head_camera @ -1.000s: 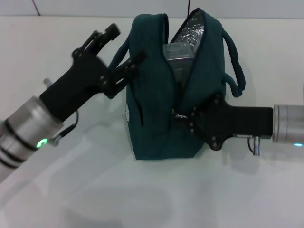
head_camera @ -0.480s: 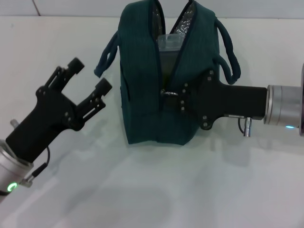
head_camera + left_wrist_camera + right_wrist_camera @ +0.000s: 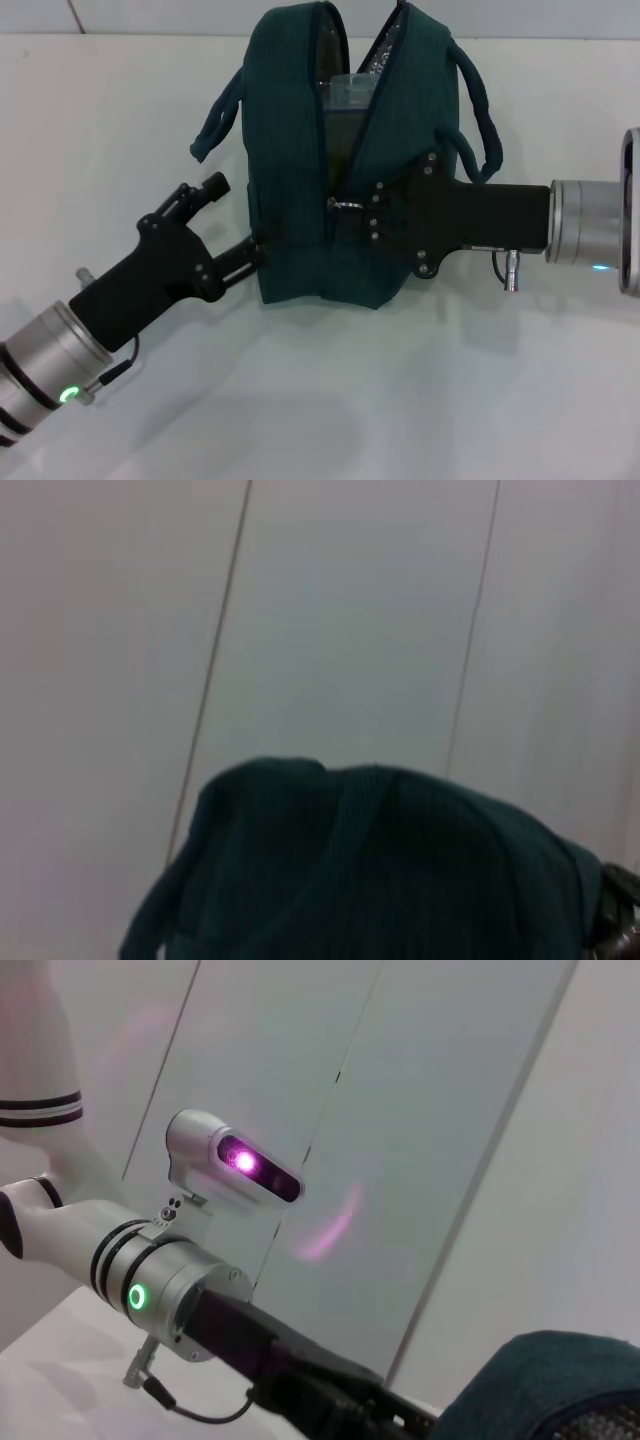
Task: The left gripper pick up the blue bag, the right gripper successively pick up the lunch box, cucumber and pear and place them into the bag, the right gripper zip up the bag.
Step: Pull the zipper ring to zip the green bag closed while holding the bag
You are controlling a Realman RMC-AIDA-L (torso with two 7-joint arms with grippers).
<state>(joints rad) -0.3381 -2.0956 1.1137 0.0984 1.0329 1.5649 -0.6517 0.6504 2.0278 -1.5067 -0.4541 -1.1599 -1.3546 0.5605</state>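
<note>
Two grippers bracket the blue bag (image 3: 350,170): left gripper (image 3: 235,228), fingers spread, moves in toward its left wall; right gripper (image 3: 355,212) pinches the zipper pull (image 3: 345,205) for closing.

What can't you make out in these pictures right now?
- Cucumber and pear: not seen in any view; the bag walls hide its inside.
- Lunch box: head view, only its top shows in the opening.
- Right gripper fingertips: head view, lost against the bag at the zipper.
- Left gripper: absent from its wrist view.
</note>
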